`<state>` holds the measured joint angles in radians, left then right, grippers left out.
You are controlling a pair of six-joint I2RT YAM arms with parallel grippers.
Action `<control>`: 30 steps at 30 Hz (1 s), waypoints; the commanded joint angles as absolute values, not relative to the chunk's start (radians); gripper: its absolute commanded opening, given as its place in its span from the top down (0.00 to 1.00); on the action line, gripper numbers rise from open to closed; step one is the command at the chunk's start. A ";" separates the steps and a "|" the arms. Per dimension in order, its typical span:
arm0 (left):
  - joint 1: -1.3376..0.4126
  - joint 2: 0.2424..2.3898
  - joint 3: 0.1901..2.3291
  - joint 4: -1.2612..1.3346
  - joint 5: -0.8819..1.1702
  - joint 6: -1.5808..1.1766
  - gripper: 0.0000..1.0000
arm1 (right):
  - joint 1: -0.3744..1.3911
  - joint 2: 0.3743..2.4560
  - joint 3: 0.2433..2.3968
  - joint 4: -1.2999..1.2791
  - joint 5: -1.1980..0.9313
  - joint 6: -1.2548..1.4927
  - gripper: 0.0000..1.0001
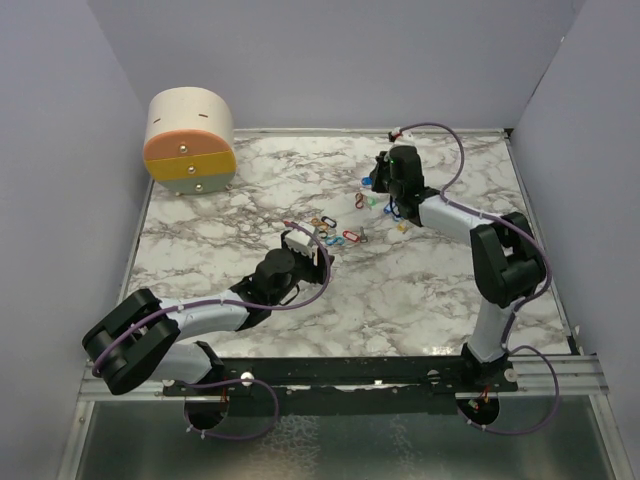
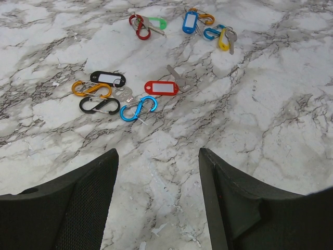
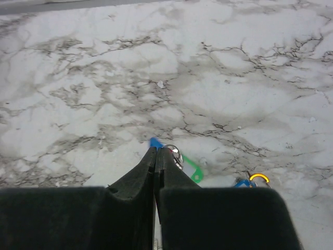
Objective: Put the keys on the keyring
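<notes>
Right pincer (image 3: 155, 150) pressed together, left pincer (image 2: 157, 154) apart, both over a marble tabletop (image 1: 420, 290) between plain grey walls (image 1: 320, 60).

You have soft, even overhead light in all three views. The marble table (image 1: 400, 300) reads bright, with only faint, diffuse shadows under the arms. The top view is sharp, though the metal panel (image 1: 350, 445) at the near edge shows a mottled sheen. Your left wrist view is crisp on the blue carabiner (image 2: 138, 108), while the fingers (image 2: 78, 208) of the left gripper (image 2: 157, 151) sit dark and slightly soft. Your right wrist view is hazier: the marble looks mildly blurred, a grey shadow lies ahead of the right gripper (image 3: 155, 150), and its black fingers (image 3: 130, 208) lose detail
</notes>
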<state>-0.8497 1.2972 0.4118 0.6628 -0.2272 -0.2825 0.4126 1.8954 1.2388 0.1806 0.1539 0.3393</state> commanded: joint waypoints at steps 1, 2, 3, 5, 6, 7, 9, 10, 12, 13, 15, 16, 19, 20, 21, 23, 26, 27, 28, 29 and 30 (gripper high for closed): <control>-0.844 1.275 0.428 0.664 -0.213 -0.303 0.35 | 0.414 1.798 1.165 0.258 0.034 0.387 0.99; -0.844 1.270 0.425 0.663 -0.217 -0.304 0.35 | 0.414 1.777 1.146 0.266 0.015 0.394 0.99; -0.844 1.264 0.424 0.663 -0.222 -0.306 0.35 | 0.414 1.759 1.132 0.269 -0.002 0.402 0.99; -0.843 1.255 0.421 0.663 -0.233 -0.309 0.35 | 0.414 1.726 1.106 0.272 -0.026 0.416 0.99; -0.842 1.252 0.422 0.664 -0.237 -0.311 0.35 | 0.414 1.708 1.086 0.275 -0.039 0.421 0.99; -0.842 1.249 0.420 0.665 -0.241 -0.312 0.35 | 0.414 1.692 1.072 0.278 -0.049 0.426 0.99; -0.842 1.250 0.423 0.665 -0.248 -0.316 0.35 | 0.414 1.658 1.042 0.283 -0.069 0.436 0.99; -0.841 1.251 0.426 0.665 -0.250 -0.317 0.35 | 0.414 1.643 1.023 0.288 -0.078 0.444 0.99; -0.843 1.261 0.433 0.666 -0.256 -0.325 0.35 | 0.414 1.607 0.983 0.302 -0.091 0.463 0.99; -0.841 1.269 0.438 0.666 -0.262 -0.329 0.35 | 0.414 1.591 0.960 0.313 -0.098 0.471 0.99; -0.841 1.290 0.450 0.668 -0.277 -0.338 0.35 | 0.414 1.555 0.915 0.330 -0.101 0.491 0.99; -0.840 1.304 0.456 0.667 -0.289 -0.346 0.35 | 0.414 1.536 0.891 0.344 -0.104 0.498 0.99; -0.837 1.361 0.481 0.670 -0.308 -0.358 0.35 | 0.414 1.483 0.830 0.360 -0.106 0.514 0.99; -0.837 1.381 0.492 0.670 -0.312 -0.359 0.35 | 0.414 1.466 0.812 0.359 -0.106 0.516 0.99; -0.836 1.405 0.503 0.670 -0.316 -0.363 0.34 | 0.414 1.444 0.794 0.360 -0.106 0.520 0.99; -0.832 1.453 0.525 0.670 -0.314 -0.368 0.33 | 0.414 1.407 0.759 0.366 -0.107 0.523 0.99; -0.819 1.532 0.570 0.669 -0.293 -0.370 0.33 | 0.414 1.350 0.719 0.359 -0.103 0.518 0.99; -0.810 1.556 0.589 0.667 -0.279 -0.378 0.33 | 0.414 1.334 0.713 0.351 -0.101 0.511 0.99; -0.800 1.578 0.602 0.666 -0.264 -0.394 0.33 | 0.414 1.319 0.711 0.336 -0.096 0.501 0.99; -0.790 1.602 0.615 0.668 -0.246 -0.408 0.33 | 0.414 1.305 0.710 0.322 -0.094 0.497 0.99; -0.776 1.623 0.631 0.665 -0.218 -0.422 0.33 | 0.414 1.290 0.705 0.313 -0.090 0.491 0.99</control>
<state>-0.8143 1.5597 0.5728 0.6624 -0.2764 -0.3668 0.4126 1.3521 0.7143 0.3107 -0.0837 0.5076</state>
